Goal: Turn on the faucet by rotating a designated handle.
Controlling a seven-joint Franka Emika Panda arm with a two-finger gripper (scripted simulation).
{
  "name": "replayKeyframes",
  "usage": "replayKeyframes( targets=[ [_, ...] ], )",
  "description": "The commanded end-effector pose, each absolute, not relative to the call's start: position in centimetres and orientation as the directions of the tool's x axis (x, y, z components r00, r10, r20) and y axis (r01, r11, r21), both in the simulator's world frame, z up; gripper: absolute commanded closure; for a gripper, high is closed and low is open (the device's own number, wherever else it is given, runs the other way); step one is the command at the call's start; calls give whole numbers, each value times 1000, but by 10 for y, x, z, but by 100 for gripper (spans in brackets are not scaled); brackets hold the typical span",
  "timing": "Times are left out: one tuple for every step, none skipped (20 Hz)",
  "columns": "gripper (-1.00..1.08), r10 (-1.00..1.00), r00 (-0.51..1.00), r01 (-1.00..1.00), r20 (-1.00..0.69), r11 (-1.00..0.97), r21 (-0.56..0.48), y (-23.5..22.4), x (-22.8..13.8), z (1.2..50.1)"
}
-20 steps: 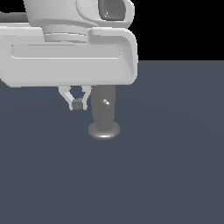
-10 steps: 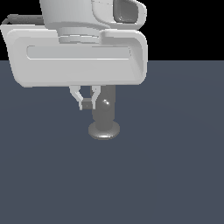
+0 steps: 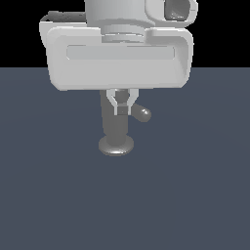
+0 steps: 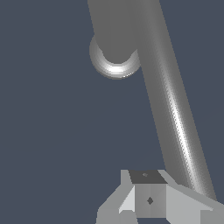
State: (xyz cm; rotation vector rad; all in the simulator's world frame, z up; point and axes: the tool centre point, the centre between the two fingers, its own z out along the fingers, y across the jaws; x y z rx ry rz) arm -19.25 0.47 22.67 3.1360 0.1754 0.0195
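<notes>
Robot arm's gripper [image 3: 121,108] hangs directly in front of the faucet [image 3: 116,128] in the exterior view, fingers drawn together w/ nothing visible between them. The faucet, a glossy grey upright cylinder on a round flared base, stands on the dark blue-grey floor [image 3: 195,195] near the middle of that view; its top is hidden behind the arm's big white housing [image 3: 119,56]. The handle [image 3: 141,113], a thin grey rod w/ rounded tip, pokes out from the cylinder's upper part toward the exterior view's right, just beside the fingers. In the wrist view the handle [image 4: 175,113] runs as a long shiny rod alongside the closed fingertips [image 4: 148,194]; can't tell if they touch it. Faucet base [image 4: 114,65] shows beyond.
</notes>
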Motion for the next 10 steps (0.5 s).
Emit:
replayKeyframes(
  targets=[
    [108,102,995,102,0,-995,0,-12,-189,219],
    [108,102,995,102,0,-995,0,-16,-188,219],
    [108,102,995,102,0,-995,0,-21,-187,219],
    [108,102,995,102,0,-995,0,-25,-186,219],
    [108,102,995,102,0,-995,0,-30,-184,219],
    [108,102,995,102,0,-995,0,-34,-183,219],
    [108,102,995,102,0,-995,0,-39,-182,219],
    [108,102,995,102,0,-995,0,-44,-181,219],
    [108,102,995,102,0,-995,0,-48,-179,219],
    [108,102,995,102,0,-995,0,-53,-178,219]
  ],
)
